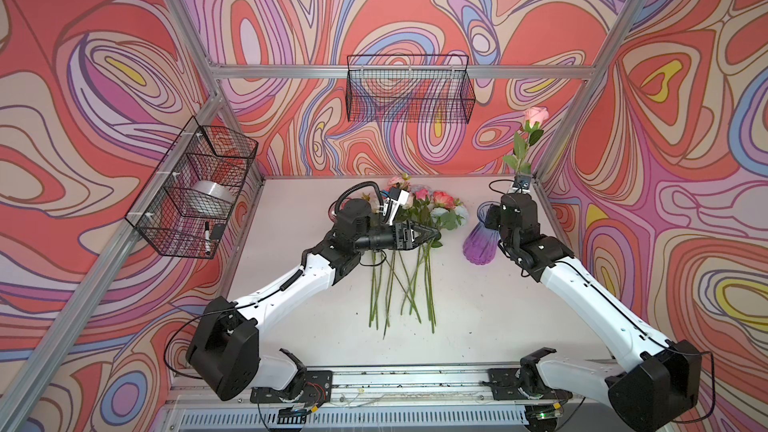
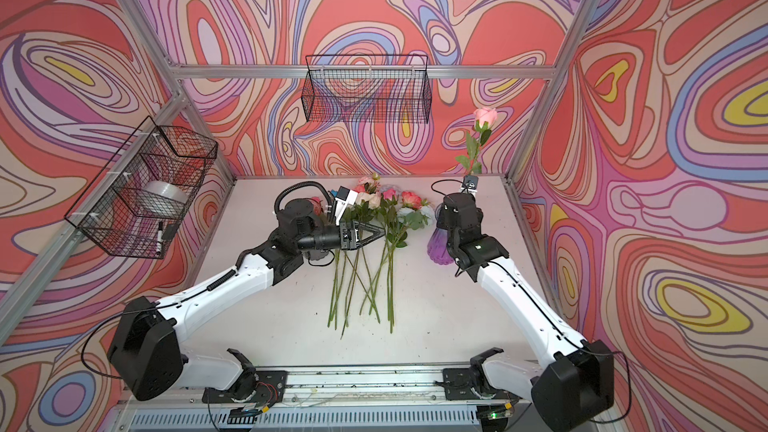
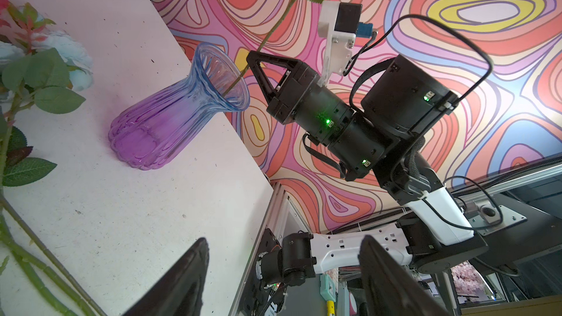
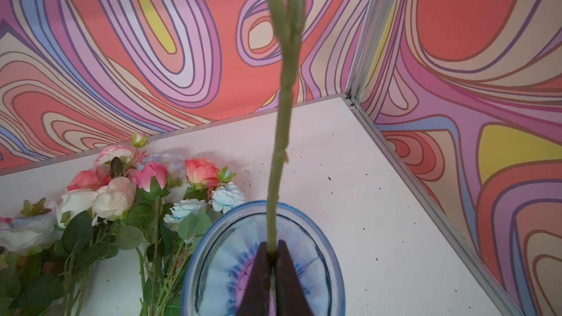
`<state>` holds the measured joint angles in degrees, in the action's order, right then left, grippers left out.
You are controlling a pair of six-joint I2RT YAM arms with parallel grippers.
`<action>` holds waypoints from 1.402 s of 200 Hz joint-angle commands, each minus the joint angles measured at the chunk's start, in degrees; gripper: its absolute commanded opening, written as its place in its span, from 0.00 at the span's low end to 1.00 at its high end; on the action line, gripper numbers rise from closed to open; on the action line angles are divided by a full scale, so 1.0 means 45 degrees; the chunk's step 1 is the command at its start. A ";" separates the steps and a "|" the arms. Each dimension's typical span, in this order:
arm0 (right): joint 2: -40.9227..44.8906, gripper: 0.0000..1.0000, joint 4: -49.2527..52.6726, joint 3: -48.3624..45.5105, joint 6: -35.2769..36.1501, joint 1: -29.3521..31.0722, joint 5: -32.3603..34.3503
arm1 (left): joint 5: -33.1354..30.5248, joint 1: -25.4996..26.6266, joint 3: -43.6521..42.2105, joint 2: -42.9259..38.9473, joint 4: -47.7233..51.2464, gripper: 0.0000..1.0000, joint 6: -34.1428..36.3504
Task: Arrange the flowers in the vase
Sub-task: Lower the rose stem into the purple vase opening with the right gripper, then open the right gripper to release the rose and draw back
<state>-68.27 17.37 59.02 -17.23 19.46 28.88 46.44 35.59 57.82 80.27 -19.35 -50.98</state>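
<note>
From the table's middle to its back, loose flowers: heaped flat, stems toward the front edge.
Left gripper: jaws wide, empty, over that heap, the nearer arm to it.
Glass vase: upright, right of the heap.
Right gripper: pinched on the pink rose by its stem, just above the vase mouth.
Rose axis: vertical, foot inside the mouth, bloom high.

Vase partly hidden behind right arm; held rose bloom beyond right wrist view.
</note>
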 commanded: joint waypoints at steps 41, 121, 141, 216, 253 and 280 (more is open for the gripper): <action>0.0556 0.22 0.0798 -0.0016 -0.0565 -0.0048 -0.0816 | -0.0853 0.0020 0.0208 -0.0375 0.1143 0.82 0.0975; 0.1419 0.27 0.2316 0.1028 -0.0959 -0.0033 -0.1670 | -0.1463 0.0020 0.0374 -0.0665 0.2029 0.84 0.1619; 0.1746 0.28 0.2708 0.1366 -0.1149 0.0009 -0.2286 | -0.1944 0.0020 0.0454 -0.0953 0.2564 0.85 0.2080; 0.0677 0.26 0.4913 0.3780 -0.1879 0.2655 -0.2412 | -0.7116 0.0000 0.0721 -0.2633 0.5547 0.86 0.3942; -0.0583 0.25 0.5115 0.3686 -0.3038 0.4117 -0.1608 | -1.1478 -0.0053 0.0753 -0.3263 0.7201 0.88 0.3747; -0.2207 0.22 0.5792 0.3854 -0.3678 0.4554 -0.1133 | -1.3022 -0.0165 0.0629 -0.3663 0.7516 0.89 0.3522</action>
<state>-72.75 38.68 76.16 -29.47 38.52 20.29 0.10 35.51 59.66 65.98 10.07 -34.89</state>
